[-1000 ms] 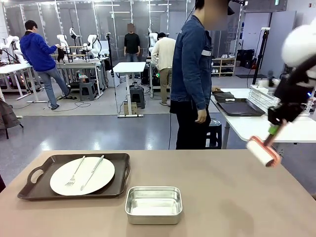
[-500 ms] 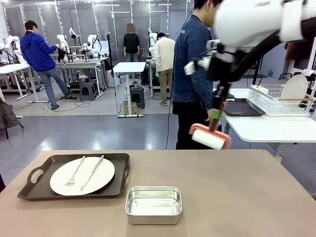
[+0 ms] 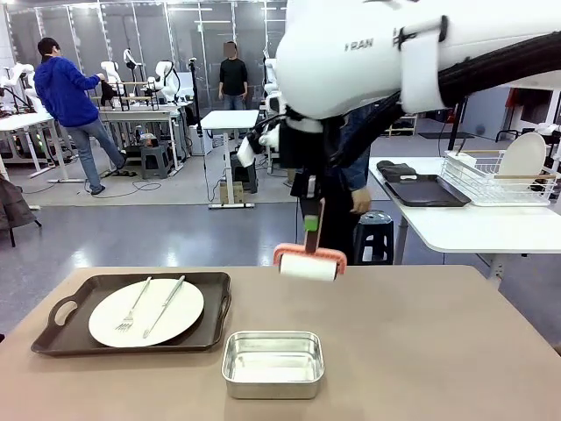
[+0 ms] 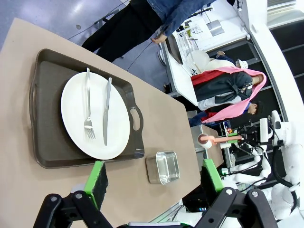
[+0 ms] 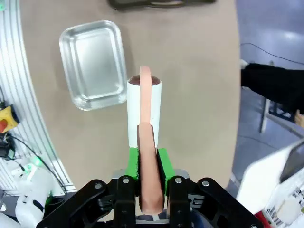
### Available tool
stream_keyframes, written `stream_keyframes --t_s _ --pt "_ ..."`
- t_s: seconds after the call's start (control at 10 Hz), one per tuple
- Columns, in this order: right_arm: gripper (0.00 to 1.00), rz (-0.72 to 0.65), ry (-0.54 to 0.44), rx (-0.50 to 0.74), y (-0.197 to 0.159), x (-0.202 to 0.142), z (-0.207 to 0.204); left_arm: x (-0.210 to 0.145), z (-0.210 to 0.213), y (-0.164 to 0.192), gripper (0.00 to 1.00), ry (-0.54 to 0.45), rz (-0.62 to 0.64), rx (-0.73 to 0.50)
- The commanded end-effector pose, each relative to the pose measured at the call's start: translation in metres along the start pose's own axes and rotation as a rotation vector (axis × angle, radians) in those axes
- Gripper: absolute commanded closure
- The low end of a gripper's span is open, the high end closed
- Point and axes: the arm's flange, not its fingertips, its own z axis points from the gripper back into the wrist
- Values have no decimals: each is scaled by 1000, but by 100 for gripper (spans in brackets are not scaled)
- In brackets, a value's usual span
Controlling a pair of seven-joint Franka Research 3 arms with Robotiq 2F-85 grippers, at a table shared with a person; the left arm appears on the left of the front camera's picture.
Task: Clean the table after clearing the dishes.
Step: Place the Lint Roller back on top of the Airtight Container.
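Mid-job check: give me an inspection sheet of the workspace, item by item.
Surface: tan table, no spills seen.
Job's things: white plate with fork and knife on a dark tray, near left; lint roller over the far middle.
Clutter: empty steel pan, near middle.
Grippers: right gripper shut on the roller's handle; left gripper open, holding nothing.
Cables: loose cables on the far floor.
Surroundings: person in a denim jacket past the far edge; dish rack on a white side table.

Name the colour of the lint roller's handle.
The handle is salmon pink, clearest in the right wrist view.
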Motion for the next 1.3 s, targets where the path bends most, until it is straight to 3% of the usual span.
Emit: stream_keyframes --t_s 0.0,0.1,0.7,1.2 --pt "78 1 -33 88 16 -2 -4 1 2 0 0 -9 -14 -18" --pt "78 0 0 0 0 0 0 1 2 0 0 -9 -14 -18" --pt "78 -7 -1 17 -2 0 -3 1 2 0 0 -9 -14 -18" --pt "78 142 28 144 -4 66 -67 1 2 0 0 -9 -14 -18"
